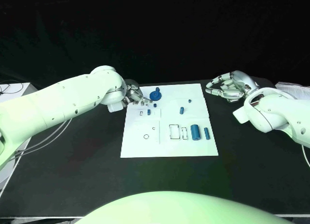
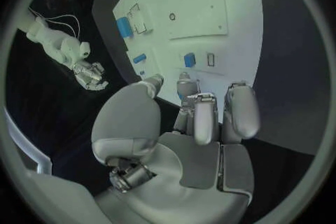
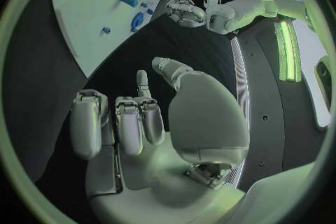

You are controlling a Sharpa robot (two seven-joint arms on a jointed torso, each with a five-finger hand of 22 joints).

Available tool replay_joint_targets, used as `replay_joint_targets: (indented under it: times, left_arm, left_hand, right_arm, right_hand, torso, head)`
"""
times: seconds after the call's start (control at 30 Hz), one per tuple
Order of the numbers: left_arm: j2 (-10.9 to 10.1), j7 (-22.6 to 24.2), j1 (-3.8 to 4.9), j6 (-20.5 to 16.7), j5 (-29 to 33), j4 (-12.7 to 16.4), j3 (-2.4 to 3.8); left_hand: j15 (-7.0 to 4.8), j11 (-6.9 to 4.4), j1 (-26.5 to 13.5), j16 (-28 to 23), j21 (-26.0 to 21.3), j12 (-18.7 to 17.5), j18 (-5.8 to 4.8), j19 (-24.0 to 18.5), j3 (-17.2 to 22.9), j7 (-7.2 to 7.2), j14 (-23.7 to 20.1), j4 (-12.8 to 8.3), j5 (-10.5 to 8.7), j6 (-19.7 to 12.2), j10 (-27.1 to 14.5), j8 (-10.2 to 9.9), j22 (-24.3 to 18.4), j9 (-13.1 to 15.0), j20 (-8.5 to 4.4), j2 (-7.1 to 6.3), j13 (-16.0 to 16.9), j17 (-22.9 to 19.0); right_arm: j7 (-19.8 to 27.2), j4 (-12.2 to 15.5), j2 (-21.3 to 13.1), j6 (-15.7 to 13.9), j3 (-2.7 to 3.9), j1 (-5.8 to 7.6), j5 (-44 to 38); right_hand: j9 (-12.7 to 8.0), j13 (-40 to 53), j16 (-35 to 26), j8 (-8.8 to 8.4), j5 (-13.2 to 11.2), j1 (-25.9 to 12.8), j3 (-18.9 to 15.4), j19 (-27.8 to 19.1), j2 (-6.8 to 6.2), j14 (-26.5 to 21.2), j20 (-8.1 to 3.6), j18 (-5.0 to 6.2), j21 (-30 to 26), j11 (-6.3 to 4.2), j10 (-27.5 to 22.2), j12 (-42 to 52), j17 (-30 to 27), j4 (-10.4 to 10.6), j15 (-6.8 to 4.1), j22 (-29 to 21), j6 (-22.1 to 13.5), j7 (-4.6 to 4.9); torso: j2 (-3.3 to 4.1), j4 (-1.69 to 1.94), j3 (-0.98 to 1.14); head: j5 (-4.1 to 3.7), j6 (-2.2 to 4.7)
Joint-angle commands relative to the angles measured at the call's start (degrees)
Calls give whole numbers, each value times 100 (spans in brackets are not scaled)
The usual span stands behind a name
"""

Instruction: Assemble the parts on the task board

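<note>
The task board (image 1: 168,140) lies between the two hands, the left hand (image 1: 133,93) hovering over its far corner and the right hand (image 1: 226,87) apart beyond the opposite edge. Just beside the left hand's fingertips sit parts (image 1: 156,96), others lying farther off.

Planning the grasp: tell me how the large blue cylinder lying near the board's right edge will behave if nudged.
The large blue cylinder lies on its side on the flat task board, so it would probably roll sideways. It looks smooth and rigid, perhaps slippery. A slimmer blue cylinder beside it might get knocked.

surface: black table (image 1: 74,177) | on it: white task board (image 1: 168,144) (lying flat, mid-table)
</note>
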Motion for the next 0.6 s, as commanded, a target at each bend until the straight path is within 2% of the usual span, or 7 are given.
replay_joint_targets:
  times: [0.03, 0.1, 0.23, 0.33, 0.47, 0.53, 0.6]
  left_arm:
    - [-19, 55, 4, 78, 108, -32, 54]
    - [-17, 70, 6, 42, 121, -103, 95]
    - [38, 101, 17, -37, 141, -309, 143]
    - [129, 139, 50, -107, 152, -595, 174]
    - [247, 184, 107, -155, 153, -952, 190]
    - [299, 199, 132, -161, 152, -1100, 194]
    - [358, 213, 161, -163, 147, -1250, 196]
  left_hand:
    - [52, 38, 285, -77, -78, -80, 119, -60, 212, 38, 382, -8, 5, -35, -120, -194, -96, -180, 28, 100, -116, 938]
    - [85, 75, 460, -90, -107, -143, 127, -74, 432, 81, 374, -3, 3, -52, -208, -353, -126, -343, 51, 110, -203, 921]
    - [102, 98, 481, -108, -145, -187, 136, -96, 529, 108, 365, 5, 3, -46, -270, -424, -173, -432, 71, 56, -273, 900]
    - [136, 139, 380, -99, -146, -194, 135, -93, 571, 156, 367, 20, -7, -93, -307, -534, -169, -551, 95, -27, -301, 903]
    - [168, 179, 271, -95, -148, -214, 136, -91, 576, 202, 366, 22, -10, -140, -361, -616, -170, -648, 113, -95, -346, 902]
    - [193, 209, 257, -82, -145, -211, 133, -88, 611, 238, 368, 14, -11, -287, -380, -731, -163, -750, 134, -120, -364, 910]
    - [196, 211, 263, -82, -144, -208, 133, -87, 616, 240, 368, 10, -11, -296, -381, -738, -162, -761, 136, -127, -363, 909]
  right_arm:
    - [16, -6, -4, 26, 3, -2, -40]
    - [20, -5, -2, 24, 3, -2, -40]
    - [33, -2, 3, 12, 3, -2, -40]
    - [51, 5, 7, -1, 3, -2, -40]
    - [81, 22, 9, -16, 4, -2, -40]
    - [92, 33, 7, -27, 5, -1, -40]
    - [102, 46, 4, -38, 7, 1, -40]
  right_hand:
    - [6, 1497, 23, -22, 25, 3, 4, 79, -27, 608, 47, 19, -25, 36, 580, 9, 1509, 19, 28, 9, -40, 5]
    - [6, 1497, 23, -22, 25, 3, 4, 79, -27, 608, 47, 19, -25, 36, 580, 9, 1509, 19, 28, 9, -40, 5]
    - [9, 1495, 23, -27, 25, 4, 4, 77, -24, 608, 48, 20, -28, 37, 578, 7, 1509, 21, 28, 4, -38, 5]
    - [12, 1492, 23, -32, 24, 5, 5, 74, -20, 608, 48, 22, -32, 37, 577, 5, 1509, 23, 29, 0, -35, 5]
    - [12, 1492, 23, -32, 24, 5, 5, 74, -20, 608, 48, 22, -32, 37, 577, 5, 1509, 23, 29, 0, -35, 5]
    - [13, 1491, 23, -35, 27, 9, 7, 77, -18, 608, 48, 20, -26, 37, 576, 5, 1509, 21, 29, 9, -36, 5]
    - [13, 1491, 23, -35, 27, 9, 7, 77, -18, 608, 48, 20, -26, 37, 576, 5, 1509, 21, 29, 9, -36, 5]
  torso:
    - [7, -5, -1]
    - [14, -11, -2]
    - [22, -25, 1]
    - [28, -38, 7]
    - [51, -49, 7]
    - [61, -55, 10]
    - [71, -56, 12]
  head:
    - [18, 1]
    - [28, 1]
    - [45, 1]
    - [67, 1]
    - [88, 17]
    - [102, 42]
    - [109, 72]
